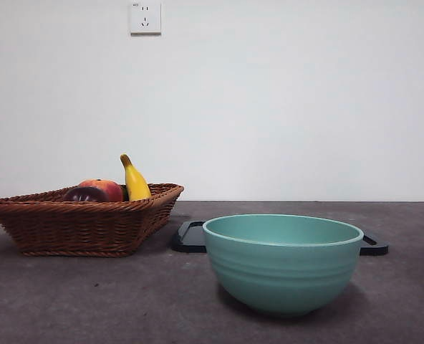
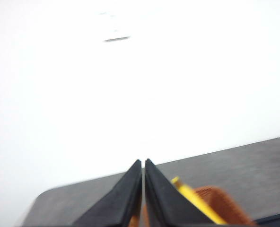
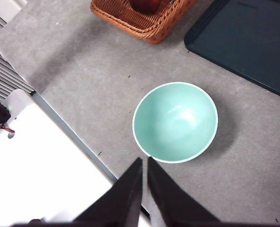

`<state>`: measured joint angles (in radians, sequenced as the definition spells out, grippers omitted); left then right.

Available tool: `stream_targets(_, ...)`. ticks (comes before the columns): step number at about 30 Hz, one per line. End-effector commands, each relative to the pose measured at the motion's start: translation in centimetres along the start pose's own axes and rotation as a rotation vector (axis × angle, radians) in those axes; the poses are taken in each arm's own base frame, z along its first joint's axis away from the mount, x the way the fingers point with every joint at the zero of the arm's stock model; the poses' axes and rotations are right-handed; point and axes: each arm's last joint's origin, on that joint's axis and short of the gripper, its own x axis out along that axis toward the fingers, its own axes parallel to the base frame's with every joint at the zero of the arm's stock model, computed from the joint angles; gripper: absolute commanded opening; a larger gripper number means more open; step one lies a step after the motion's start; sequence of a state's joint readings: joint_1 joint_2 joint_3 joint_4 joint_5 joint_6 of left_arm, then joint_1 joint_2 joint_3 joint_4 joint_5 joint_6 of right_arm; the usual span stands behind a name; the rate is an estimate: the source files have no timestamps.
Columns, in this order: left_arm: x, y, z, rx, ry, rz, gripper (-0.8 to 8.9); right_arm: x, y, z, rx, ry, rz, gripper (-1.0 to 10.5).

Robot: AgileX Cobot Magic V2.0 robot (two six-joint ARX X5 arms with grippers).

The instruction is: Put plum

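Front view shows a woven brown basket (image 1: 83, 226) standing on the grey table (image 1: 90, 301) toward the left, and inside it lies the plum (image 1: 84, 194), dark maroon and nearly black, only its top showing above the rim at the near side. Just behind the plum and touching it sits a red-orange fruit (image 1: 106, 188), and beside that a yellow banana (image 1: 135, 180) stands up on end, its dark tip leaning slightly left. To the right, nearer the camera, a mint-green bowl (image 1: 283, 264) stands upright with nothing in it, well apart from the basket; behind the bowl a flat dark tray (image 1: 189, 238) lies on the table, its ends showing on either side. A white wall socket (image 1: 145, 18) is mounted high on the wall. No arm enters this view. From the left wrist camera, the left gripper (image 2: 143, 163) is held level, high up and short of the basket, with its jaws pressed together and nothing between them; the banana's yellow and a bit of orange wicker show blurred just past the jaws. From the right wrist camera, the right gripper (image 3: 144, 161) is high above the table's near edge, close to the bowl's rim, its jaws likewise clenched on nothing, with a corner of the basket and the tray farther off
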<state>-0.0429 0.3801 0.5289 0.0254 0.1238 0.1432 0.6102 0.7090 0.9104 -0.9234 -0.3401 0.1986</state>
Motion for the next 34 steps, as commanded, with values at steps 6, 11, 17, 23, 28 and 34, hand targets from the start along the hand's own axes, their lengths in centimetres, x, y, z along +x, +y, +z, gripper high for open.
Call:
stream_targets(6,-2.0,-0.6,-7.0,-0.008,0.082,0.119,0.08,-0.2,0.2,0.4,-0.019,-0.013,0.009,0.1)
stream_targets(11,-2.7,-1.0,-10.0,-0.037,0.122,0.124,0.08,-0.2,0.2,0.4,-0.019,-0.013,0.009,0.1)
stream_targets(17,-3.0,-1.3,-12.4,-0.063,0.148,0.13,0.08,-0.2,0.2,0.4,-0.019,-0.013,0.009,0.1)
stream_targets(23,-3.1,-1.5,-13.9,-0.064,0.177,0.142,0.08,-0.2,0.2,0.4,-0.019,-0.013,0.009,0.1)
stream_targets(28,-3.3,-1.6,-14.7,-0.069,0.231,0.14,0.08,-0.2,0.2,0.4,-0.019,-0.014,0.009,0.1)
stream_targets(34,-3.6,-1.8,-15.6,-0.079,0.331,0.132,0.08,-0.2,0.2,0.4,-0.019,-0.013,0.009,0.1)
